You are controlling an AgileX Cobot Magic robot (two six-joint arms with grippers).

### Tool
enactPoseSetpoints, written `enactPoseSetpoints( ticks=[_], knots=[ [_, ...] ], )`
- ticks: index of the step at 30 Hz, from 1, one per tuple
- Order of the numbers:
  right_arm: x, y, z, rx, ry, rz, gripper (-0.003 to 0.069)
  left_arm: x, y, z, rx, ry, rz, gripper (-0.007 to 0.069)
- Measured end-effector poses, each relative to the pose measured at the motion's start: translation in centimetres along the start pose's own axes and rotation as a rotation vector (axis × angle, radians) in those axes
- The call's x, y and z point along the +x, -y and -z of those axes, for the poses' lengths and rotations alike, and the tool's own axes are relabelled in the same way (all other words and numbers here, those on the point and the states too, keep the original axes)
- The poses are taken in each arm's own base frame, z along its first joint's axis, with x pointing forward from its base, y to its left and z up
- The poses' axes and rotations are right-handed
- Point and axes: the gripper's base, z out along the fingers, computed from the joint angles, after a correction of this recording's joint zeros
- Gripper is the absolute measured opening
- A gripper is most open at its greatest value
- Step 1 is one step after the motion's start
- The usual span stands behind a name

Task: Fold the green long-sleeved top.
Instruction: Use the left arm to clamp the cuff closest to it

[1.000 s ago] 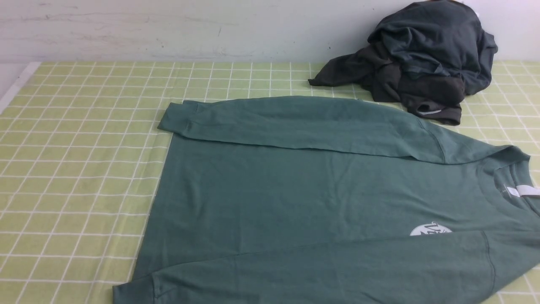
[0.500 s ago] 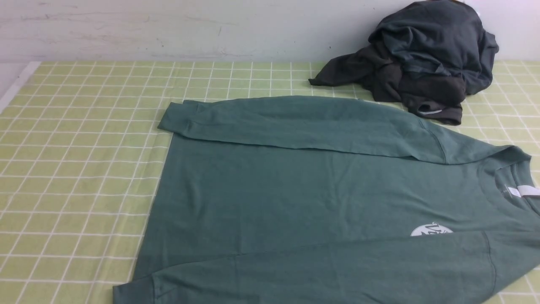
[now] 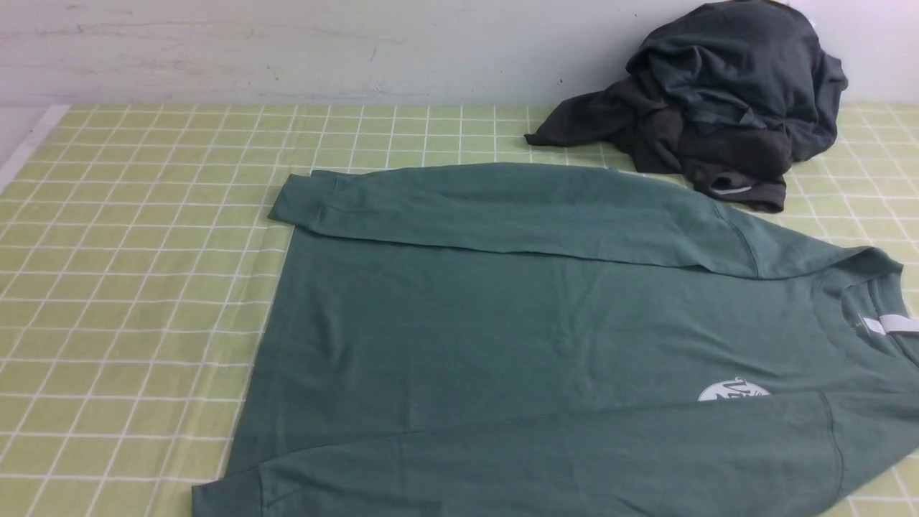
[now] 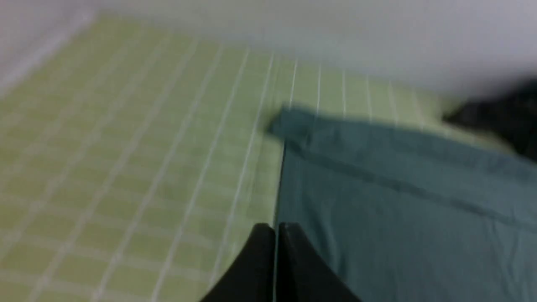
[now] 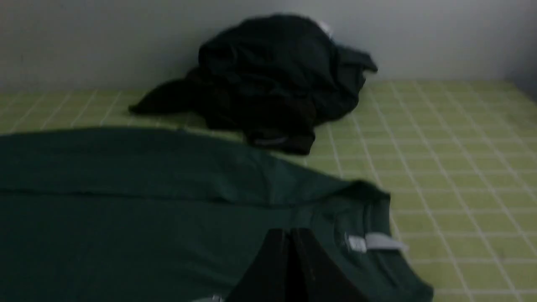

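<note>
The green long-sleeved top (image 3: 546, 337) lies flat on the checked cloth, neck to the right, hem to the left. Both sleeves are folded in along its far and near sides. Its white neck label (image 3: 890, 324) and round chest logo (image 3: 732, 391) show at the right. Neither arm appears in the front view. In the left wrist view my left gripper (image 4: 275, 228) is shut and empty, hovering over the top's (image 4: 398, 218) hem edge. In the right wrist view my right gripper (image 5: 289, 233) is shut and empty above the top (image 5: 126, 201), near the collar and label (image 5: 375, 242).
A heap of dark charcoal and slate-blue garments (image 3: 718, 108) sits at the back right against the wall (image 3: 287, 50). The yellow-green checked tablecloth (image 3: 129, 273) covers the table; its left edge (image 3: 29, 147) shows at the far left.
</note>
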Motion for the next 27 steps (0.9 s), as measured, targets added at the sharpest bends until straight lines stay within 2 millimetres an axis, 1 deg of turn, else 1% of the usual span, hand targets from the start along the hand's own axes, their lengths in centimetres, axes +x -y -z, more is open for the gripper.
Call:
enactPoseSetpoints(
  ticks=[1,2,4,5,6,8,9,10,13,14,15,16,17,19,20,21,22,23,24,27],
  knots=[
    [0.7,-0.3,-1.0,-0.023,-0.104,0.024,-0.0006,0.7,0.0,-1.0,0.002,-0.094,0.016,0.0000],
    [1.0,-0.5,-1.2,-0.036,-0.141,0.025,-0.0006,0.9,0.0,-1.5,0.000,-0.121,0.017,0.0000],
    [3.2,-1.7,-3.5,-0.129,-0.393,0.119,-0.0006,2.5,0.0,-3.6,0.025,-0.320,-0.014,0.0000],
    [3.8,-2.0,-4.2,-0.156,-0.452,0.144,-0.0006,2.9,0.1,-4.1,0.037,-0.366,-0.008,0.0000],
    [4.7,-2.7,-5.1,-0.212,-0.515,0.184,-0.0006,3.6,0.1,-5.4,0.059,-0.468,-0.063,0.0000],
    [5.3,-3.8,-6.1,-0.286,-0.558,0.230,-0.0006,4.5,0.1,-6.8,0.093,-0.588,-0.097,0.0008],
    [5.4,-3.8,-6.2,-0.291,-0.563,0.232,-0.0006,4.6,0.1,-7.0,0.096,-0.603,-0.100,0.0010],
    [5.5,-4.8,-7.0,-0.346,-0.544,0.270,-0.0006,5.4,0.1,-8.3,0.114,-0.702,-0.101,0.0024],
    [5.5,-5.7,-8.3,-0.389,-0.513,0.280,-0.0006,6.9,0.0,-9.7,0.126,-0.853,-0.117,0.0067],
    [5.5,-5.8,-8.4,-0.396,-0.511,0.273,-0.0006,7.0,0.0,-9.8,0.126,-0.865,-0.121,0.0075],
    [5.5,-6.0,-8.7,-0.408,-0.513,0.261,-0.0006,7.6,0.1,-10.3,0.123,-0.915,-0.149,0.0100],
    [5.6,-6.0,-8.8,-0.410,-0.516,0.263,-0.0006,7.6,0.2,-10.3,0.123,-0.918,-0.156,0.0104],
    [5.6,-6.2,-8.9,-0.424,-0.520,0.253,-0.0006,8.1,0.3,-10.6,0.112,-0.949,-0.184,0.0127],
    [5.7,-6.4,-8.9,-0.446,-0.518,0.247,-0.0006,8.6,0.6,-10.9,0.068,-0.956,-0.240,0.0175],
    [5.6,-6.4,-8.9,-0.450,-0.516,0.246,-0.0006,8.5,0.5,-11.0,0.062,-0.952,-0.241,0.0179],
    [5.6,-6.6,-8.9,-0.462,-0.511,0.241,-0.0006,8.5,0.6,-11.4,0.026,-0.906,-0.284,0.0223],
    [5.6,-6.6,-8.9,-0.467,-0.509,0.238,-0.0006,8.4,0.6,-11.7,0.006,-0.874,-0.301,0.0244],
    [5.6,-6.6,-8.9,-0.467,-0.509,0.238,-0.0006,8.4,0.6,-11.8,0.004,-0.876,-0.297,0.0248],
    [5.6,-6.6,-8.9,-0.471,-0.508,0.237,-0.0006,8.2,0.4,-12.4,-0.027,-0.824,-0.318,0.0294],
    [5.6,-6.7,-8.9,-0.472,-0.507,0.235,-0.0006,8.2,0.1,-13.3,-0.065,-0.788,-0.327,0.0340]
  ],
)
